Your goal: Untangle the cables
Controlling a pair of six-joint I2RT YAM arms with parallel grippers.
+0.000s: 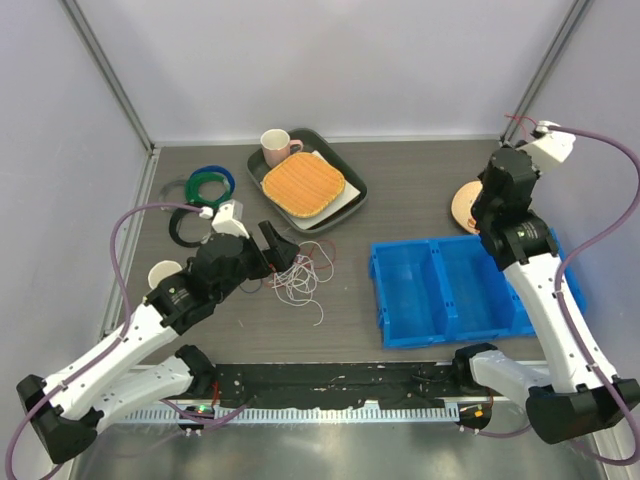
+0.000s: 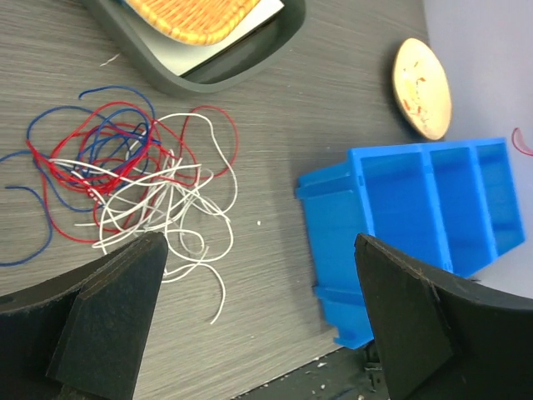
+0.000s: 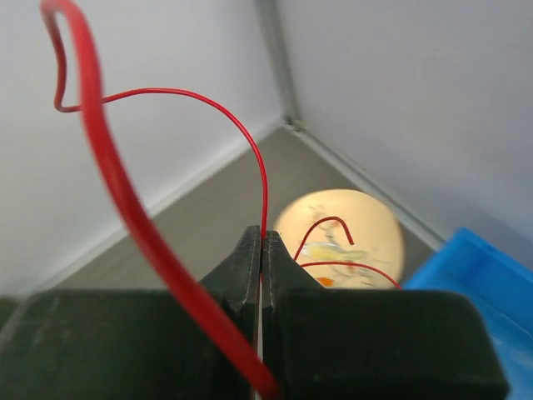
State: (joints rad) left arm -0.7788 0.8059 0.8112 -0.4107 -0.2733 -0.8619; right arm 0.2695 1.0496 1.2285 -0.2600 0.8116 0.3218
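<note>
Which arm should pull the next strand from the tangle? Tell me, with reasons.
Left. The left gripper is open and empty, right by the tangle of cables. The right gripper is shut on a red cable, far off above the tan disc.

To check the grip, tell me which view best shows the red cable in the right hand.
Right wrist: the red cable is pinched in the shut right hand, looping upward. Top external shows only a tiny red loop above that arm; left wrist, a red sliver at its right edge.
</note>
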